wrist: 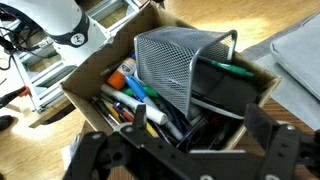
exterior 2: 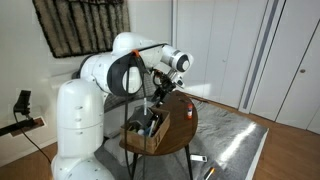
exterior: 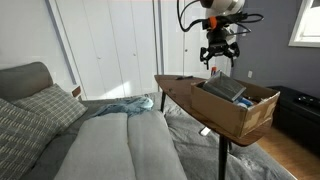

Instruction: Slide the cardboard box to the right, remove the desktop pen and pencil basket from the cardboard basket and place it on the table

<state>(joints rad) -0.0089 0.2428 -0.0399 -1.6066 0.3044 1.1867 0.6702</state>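
The cardboard box (exterior: 238, 108) sits on the right end of the wooden table (exterior: 176, 84) and overhangs its edge; both exterior views show it (exterior 2: 148, 132). In the wrist view the box (wrist: 92, 80) holds a grey mesh pen and pencil basket (wrist: 178, 62), which lies tilted among the contents. My gripper (wrist: 200, 135) is open and empty, hovering above the box and touching nothing. It shows in both exterior views (exterior: 220, 55) (exterior 2: 160, 88).
Colourful markers and pens (wrist: 125, 95) and a dark flat item (wrist: 235, 95) fill the box beside the basket. A grey couch (exterior: 100, 145) with a blue cloth (exterior: 125, 105) stands next to the table. A dark cabinet (exterior: 300, 110) is at the right.
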